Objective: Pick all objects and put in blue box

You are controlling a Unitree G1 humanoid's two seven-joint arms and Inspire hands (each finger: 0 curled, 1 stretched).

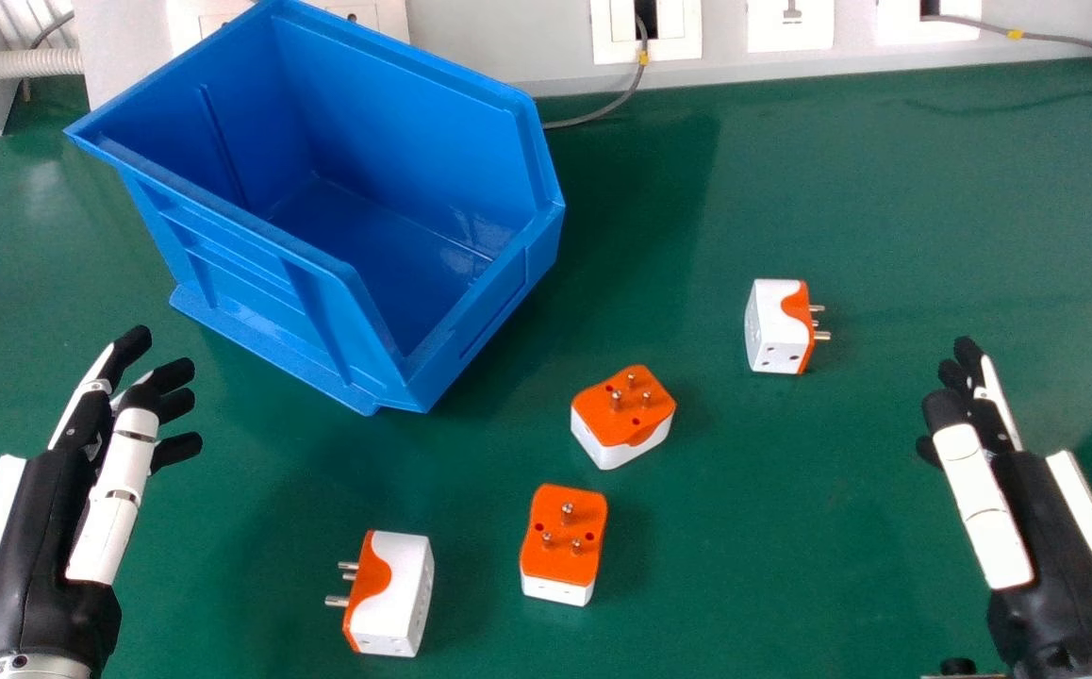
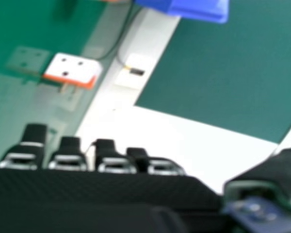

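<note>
Plug adapters [image 1: 560, 566], four of them in white and orange, sit apart from one another on the green bench [image 1: 838, 528], all outside the blue box [image 1: 235, 245]. That box stands at an angle toward the left of the bench, close to its far edge, open side up. On the near side, left of the middle, the first adapter [image 1: 400, 594] lies with its pins pointing left; to its right, the second adapter [image 1: 621, 422] and its neighbour nearer the robot have orange faces and pins up, the second just beyond and near the box's closest corner. Farther right and nearer the far edge, the last adapter [image 1: 772, 325] points its pins right. The left hand [image 1: 112, 490] is over the near-left part of the bench, half open, its fingers loosely bent. The right hand [image 1: 1003, 490] is over the near-right part, wide, its fingers relaxed; the right hand view has its thumb well apart from them. A grey cable [image 1: 593, 115] runs from a wall socket [image 1: 614, 33] down to the bench's far edge, beside the box.
</note>
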